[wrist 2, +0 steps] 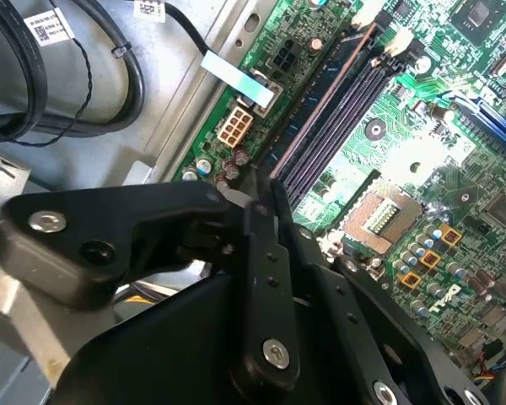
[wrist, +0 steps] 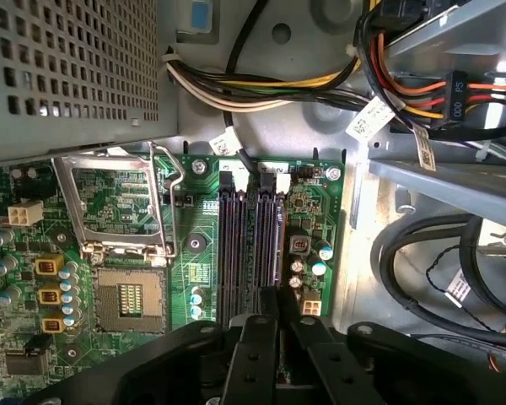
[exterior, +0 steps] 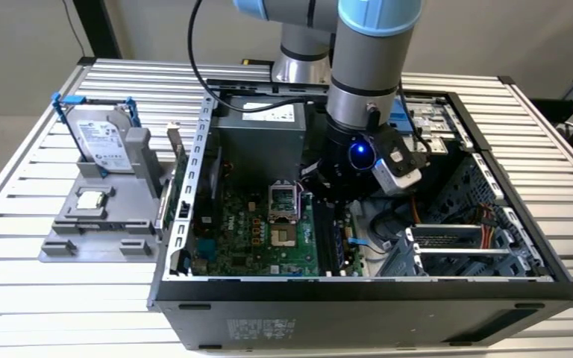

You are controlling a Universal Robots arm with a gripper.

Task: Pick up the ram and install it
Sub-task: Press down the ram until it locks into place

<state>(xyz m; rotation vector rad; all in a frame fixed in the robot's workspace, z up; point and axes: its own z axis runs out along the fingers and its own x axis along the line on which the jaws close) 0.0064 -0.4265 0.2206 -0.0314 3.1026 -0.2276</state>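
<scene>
While poised over memory slots (wrist: 251, 245), claw (wrist: 277, 297) pinched nearly shut on ram (wrist: 275, 302).

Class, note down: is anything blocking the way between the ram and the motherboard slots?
Nothing visible does. The ram, seen edge-on at the gripper, appears to lie right along the outermost of the slots. The cables sit off to the side, clear of it.
</scene>
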